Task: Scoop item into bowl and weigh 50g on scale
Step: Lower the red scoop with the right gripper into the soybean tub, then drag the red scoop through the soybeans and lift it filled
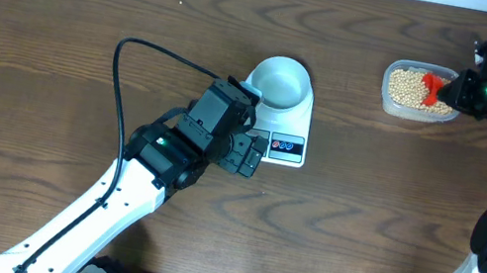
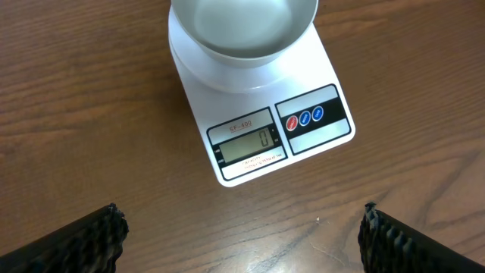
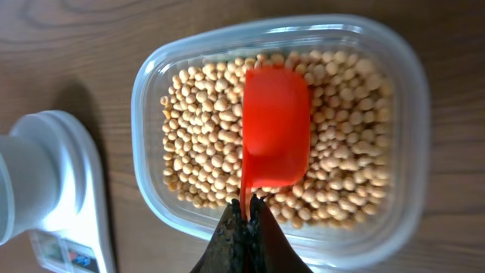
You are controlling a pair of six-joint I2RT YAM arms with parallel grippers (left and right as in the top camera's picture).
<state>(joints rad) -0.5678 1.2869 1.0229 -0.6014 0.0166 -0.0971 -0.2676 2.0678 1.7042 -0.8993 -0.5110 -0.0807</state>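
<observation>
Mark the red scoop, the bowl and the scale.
red scoop (image 3: pixel 276 125): right wrist view, on its cup.
bowl (image 1: pixel 281 83): overhead view, on its bare inside.
scale (image 2: pixel 244 143): left wrist view, on its display.

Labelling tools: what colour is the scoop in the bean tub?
Orange-red. The scoop shows best in the right wrist view.

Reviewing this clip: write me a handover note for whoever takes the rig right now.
Left gripper: open, holding nothing, hovering in front of the scale.
Right gripper: shut on the red scoop by its handle, scoop at the beans in the clear tub.
Bowl: on the scale, empty; display reads 0.
Done: bowl placed, scoop picked up.
Left: scoop beans into the bowl until it shows 50 g.
</observation>
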